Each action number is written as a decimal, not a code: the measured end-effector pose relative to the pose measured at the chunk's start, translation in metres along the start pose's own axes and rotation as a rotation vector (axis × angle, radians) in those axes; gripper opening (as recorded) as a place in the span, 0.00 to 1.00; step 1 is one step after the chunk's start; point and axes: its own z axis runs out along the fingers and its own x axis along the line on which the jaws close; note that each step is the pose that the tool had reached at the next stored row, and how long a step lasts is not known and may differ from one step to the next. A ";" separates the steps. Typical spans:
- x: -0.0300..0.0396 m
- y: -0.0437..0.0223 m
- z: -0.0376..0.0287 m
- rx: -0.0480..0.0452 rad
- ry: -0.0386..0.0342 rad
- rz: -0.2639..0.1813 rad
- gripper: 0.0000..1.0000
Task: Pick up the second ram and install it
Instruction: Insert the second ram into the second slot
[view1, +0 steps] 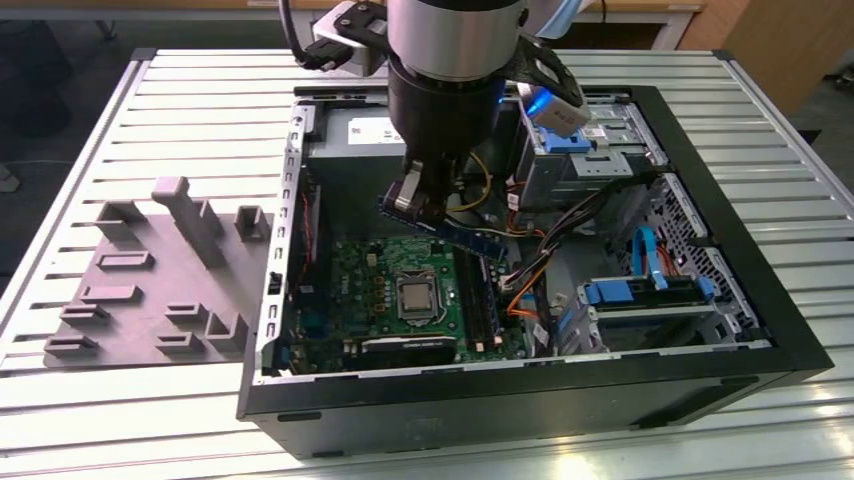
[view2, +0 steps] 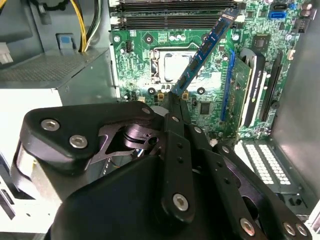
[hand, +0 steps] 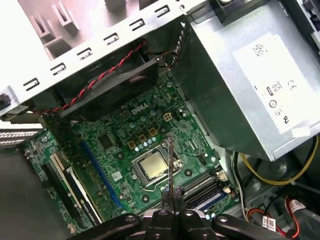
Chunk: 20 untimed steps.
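At the left of the exterior view, the grey plastic fixture block (view1: 154, 270) sits on the slatted metal tabletop (view1: 80, 400), its holders bare. In the middle of the frame, inside the open black computer case (view1: 534, 400), the gripper (view1: 416, 195) is clamped on one end of the second ram (view1: 454, 232), a long dark bluish-green memory stick. It hangs tilted above the green motherboard (view1: 360, 290) and touches nothing. The second wrist view shows the free end of the stick (view2: 202, 52) angling towards the narrow black memory slots (view2: 165, 15).

I'd worry about that slant. With only one end held, the stick could meet a slot skewed and jam, or twist in the grip. Just right of the slots, the loose orange and black cables (view1: 527, 270) could snag its far corner.
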 end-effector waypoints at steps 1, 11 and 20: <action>0.0000 0.0000 0.0000 0.0005 -0.0005 0.010 0.11; 0.0000 0.0000 0.0001 0.0054 -0.0050 0.119 0.11; 0.0000 0.0000 0.0002 0.0102 -0.0095 0.223 0.11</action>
